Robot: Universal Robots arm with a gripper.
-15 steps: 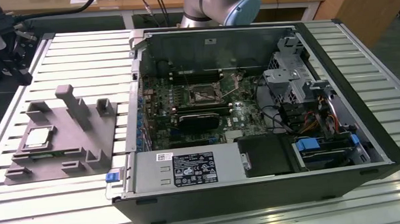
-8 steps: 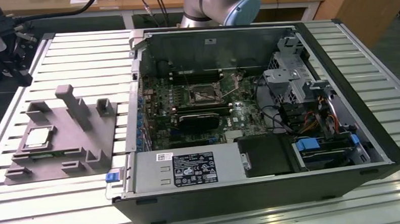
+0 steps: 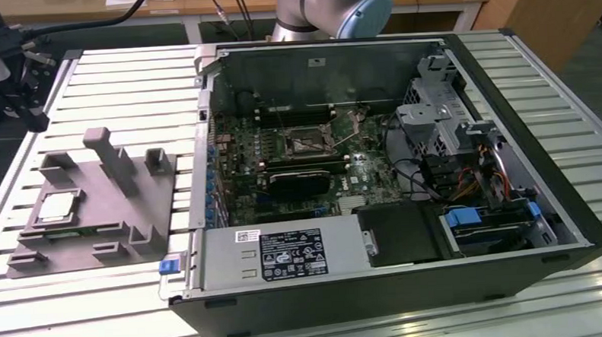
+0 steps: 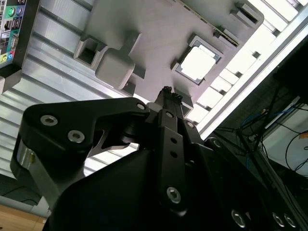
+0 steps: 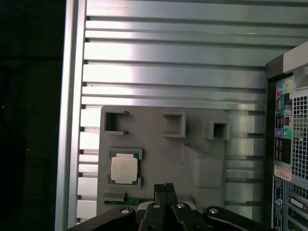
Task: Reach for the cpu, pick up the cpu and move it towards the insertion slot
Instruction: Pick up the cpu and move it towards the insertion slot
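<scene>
Cpu lay flat, pale metal top up, in a shallow pocket of the grey fixture. The fixture sat on the slatted alu bench at the exterior view's left, just beside the open PC case. In the first wrist view the pincer hung over the fixture w/ its two black fingers drawn together & nothing btwn them, so it held nothing. Its tips were near the cpu but apart from it, over the bare grey plate beside the chip's pocket. The second wrist view showed the same: pincer closed up & empty, and the cpu bright in its dark-rimmed seat w/ a clear gap btwn chip & fingertips. The fixture's raised blocks & square recesses stood around the chip, none on top of it. The insertion slot sat on the green mobo inside the case, a shiny frame round a dark centre. It was well apart from the cpu, w/ the case's side wall btwn them. A long black finned module lay just beside the slot, on the side toward the silvery PSU. The arm rose at the bench's far edge, behind the case. The case's rear port panel showed w/ coloured jacks in the first wrist view.
</scene>
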